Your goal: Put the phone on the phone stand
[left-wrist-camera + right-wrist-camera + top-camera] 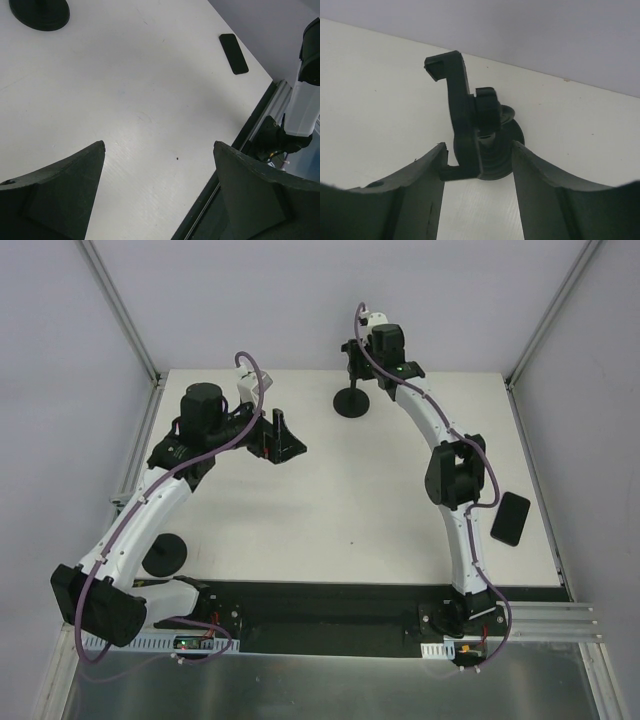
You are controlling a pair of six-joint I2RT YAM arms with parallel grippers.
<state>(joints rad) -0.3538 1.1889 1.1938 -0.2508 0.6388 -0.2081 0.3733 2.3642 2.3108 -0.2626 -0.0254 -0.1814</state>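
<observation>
One phone (pixel 510 518) lies well behind my right gripper (pixel 477 146), whose jaws straddle the phone stand (pixel 462 115); pinching or not, I cannot tell.

Table (pixel 330 500): phone (pixel 510 518), stand (pixel 352 400), poss. 2nd stand (pixel 165 555)

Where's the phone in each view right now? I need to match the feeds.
Top external: the phone lies flat at the right, by the edge of the table.
Left wrist: upper right, flat on the table.
Right wrist: not in view.
Shared landmark: the far stand, far centre from above, top-left corner in the left wrist, centre in the right wrist.
</observation>
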